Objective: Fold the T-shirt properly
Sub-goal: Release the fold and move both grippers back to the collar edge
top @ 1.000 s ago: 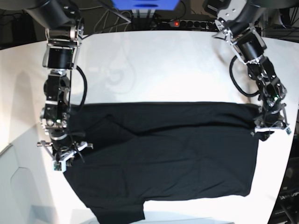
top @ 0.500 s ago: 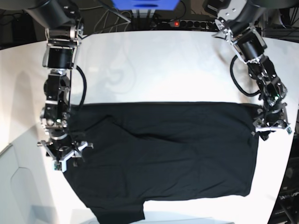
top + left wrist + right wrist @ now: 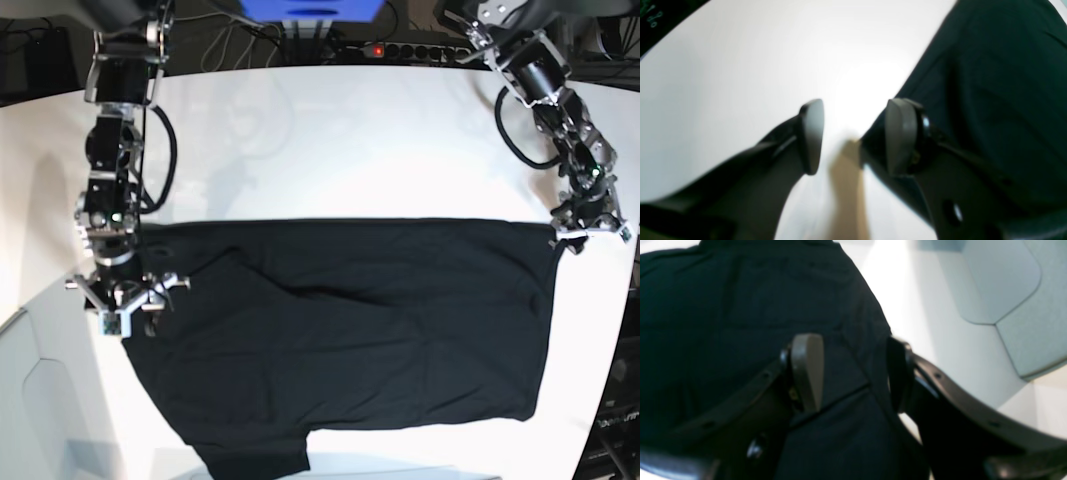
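Observation:
The black T-shirt (image 3: 350, 330) lies spread flat on the white table (image 3: 350, 140), plain side up; no print or tag shows. One sleeve (image 3: 255, 460) sticks out at the near edge. My right gripper (image 3: 125, 305) is open, well above the shirt's left edge; in the right wrist view (image 3: 851, 373) the cloth (image 3: 740, 306) lies under the spread fingers. My left gripper (image 3: 590, 235) is open just off the shirt's far right corner; in the left wrist view (image 3: 857, 136) its fingers stand apart over bare table, with the shirt's edge (image 3: 990, 83) beside the right finger (image 3: 902, 133).
A power strip (image 3: 400, 48) with a red light, cables and a blue object (image 3: 310, 8) lie beyond the table's far edge. A grey panel (image 3: 40, 400) sits off the table's near left edge. The table's right edge runs close to the left gripper.
Both grippers have drawn back towards the far side. The left gripper has come off the shirt's right corner, which now lies flat.

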